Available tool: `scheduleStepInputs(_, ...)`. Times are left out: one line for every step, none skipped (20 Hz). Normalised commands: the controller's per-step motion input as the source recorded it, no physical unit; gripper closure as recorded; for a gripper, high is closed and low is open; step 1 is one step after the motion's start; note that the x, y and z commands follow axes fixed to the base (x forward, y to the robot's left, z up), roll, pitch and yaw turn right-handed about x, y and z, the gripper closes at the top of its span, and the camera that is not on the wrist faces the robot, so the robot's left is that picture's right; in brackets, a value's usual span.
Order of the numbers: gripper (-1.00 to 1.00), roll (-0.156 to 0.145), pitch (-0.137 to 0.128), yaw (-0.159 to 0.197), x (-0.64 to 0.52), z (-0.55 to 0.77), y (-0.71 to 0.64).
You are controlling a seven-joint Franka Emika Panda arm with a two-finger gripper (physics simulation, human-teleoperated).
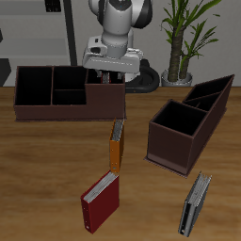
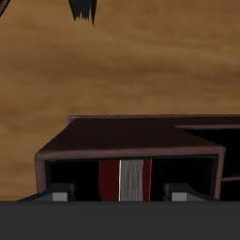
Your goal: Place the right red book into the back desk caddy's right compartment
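Gripper [image 1: 106,72] on the Franka arm hangs at the back of the wooden table [image 1: 38,179], directly over one end of the back desk caddy [image 1: 56,109]. That caddy is a long, low, dark-brown open box seen broadside. The gripper is above its right compartment [image 1: 105,104], the large square end section beside the two small middle ones.

In the wrist view the two fingers are open on either side of the right red book [image 2: 122,178]. The book is let go and stands in the compartment, its crimson cover and white page edges showing between the pads. Around it is the open mouth of the right compartment [image 2: 131,137], with dark walls all round. The book's lower end looks to be well down inside the rim, though how deep I cannot tell.

Elsewhere on the table, a second brown caddy [image 1: 186,127] sits at an angle, well apart. Another red book [image 1: 100,201] stands upright nearer the front edge. An orange book [image 1: 116,147] stands just in front of the back caddy, and a dark grey book [image 1: 195,203] stands off to one side.

The likely risk was a bad drop. If the book had not been centred over the opening, its lower edge could have caught on a wall. Released too high, it might have tipped and ended up leaning out over the rim. A slack grip could also have let it swing.
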Motion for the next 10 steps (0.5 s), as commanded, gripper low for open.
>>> scheduleStepInputs(-1.00,-0.002,-0.001,-0.001,0.01,0.02,0.01)
scheduleStepInputs(-1.00,0.010,-0.013,0.004,-0.02,0.09,0.01)
scheduleStepInputs(-1.00,0.033,-0.002,-0.021,0.01,0.10,0.04)
scheduleStepInputs(-1.00,0.012,-0.004,-0.032,-0.02,0.13,0.01)
scheduleStepInputs(-1.00,0.006,-0.075,0.032,0.00,0.22,0.03)
scheduleStepInputs(-1.00,0.038,0.015,-0.054,0.00,0.16,-0.02)
scheduleStepInputs(-1.00,0.013,-0.037,-0.006,0.02,0.19,-0.04)
scheduleStepInputs(-1.00,0.000,0.000,0.000,0.00,0.00,0.00)
scheduleStepInputs(-1.00,0.058,-0.025,-0.053,0.09,0.38,-0.16)
scheduleStepInputs(-1.00,-0.021,-0.048,0.001,0.08,0.23,-0.14)
